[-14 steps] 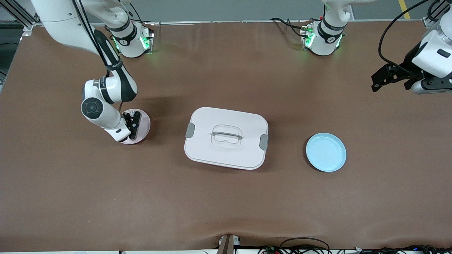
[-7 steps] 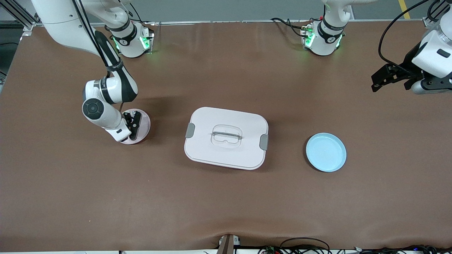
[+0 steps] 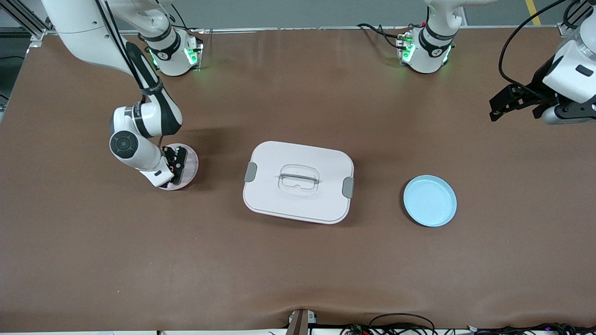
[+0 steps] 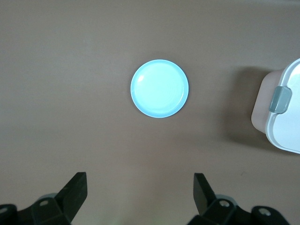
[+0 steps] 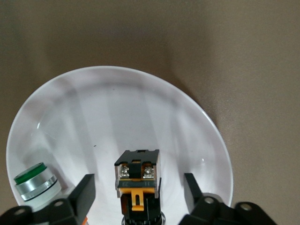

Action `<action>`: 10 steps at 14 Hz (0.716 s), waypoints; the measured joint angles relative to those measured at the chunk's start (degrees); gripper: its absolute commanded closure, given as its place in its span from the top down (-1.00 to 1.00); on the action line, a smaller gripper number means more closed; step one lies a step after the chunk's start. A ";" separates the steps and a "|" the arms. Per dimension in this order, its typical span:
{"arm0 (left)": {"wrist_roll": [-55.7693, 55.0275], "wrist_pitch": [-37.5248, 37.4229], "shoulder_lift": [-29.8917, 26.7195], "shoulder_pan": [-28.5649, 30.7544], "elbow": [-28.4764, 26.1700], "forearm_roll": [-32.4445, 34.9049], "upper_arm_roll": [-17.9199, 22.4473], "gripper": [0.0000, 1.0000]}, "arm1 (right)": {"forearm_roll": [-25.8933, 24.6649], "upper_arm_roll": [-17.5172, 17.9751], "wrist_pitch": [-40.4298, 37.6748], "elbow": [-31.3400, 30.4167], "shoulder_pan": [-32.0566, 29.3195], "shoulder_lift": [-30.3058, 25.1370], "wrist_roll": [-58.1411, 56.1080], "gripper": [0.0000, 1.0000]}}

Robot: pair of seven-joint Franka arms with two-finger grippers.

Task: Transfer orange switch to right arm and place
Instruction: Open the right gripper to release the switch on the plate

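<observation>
Right end effector (image 5: pixel 138 190) is now standing with its jaws spread over the pink plate (image 3: pixel 188 163), having been shut a moment ago; the orange switch (image 5: pixel 137 177) is lying released on that plate, so placement looks done. Only the right wrist view is showing a green-capped button (image 5: pixel 33 181) beside it. Left end effector (image 4: pixel 140 197) is waiting open, empty, above the tabletop (image 3: pixel 298 270).

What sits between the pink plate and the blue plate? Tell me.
The white lidded box lies between the pink plate and the blue plate, with bare brown table either side; the front view shows it.
</observation>
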 measured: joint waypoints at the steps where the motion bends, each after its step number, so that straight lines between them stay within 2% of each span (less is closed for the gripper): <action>1: 0.00 0.00 0.00 0.00 0.00 0.00 0.00 1.00 | 0.00 0.00 -0.76 0.18 0.00 -0.01 0.01 1.00; 6: 0.00 0.00 0.00 0.00 0.00 0.00 0.00 1.00 | 0.04 -0.05 -9.49 2.99 -0.05 -3.02 3.15 1.00; 10: 0.00 -0.04 0.00 0.00 0.00 0.00 0.00 1.00 | 0.09 -0.56 -14.93 4.01 -0.58 -7.81 20.45 1.00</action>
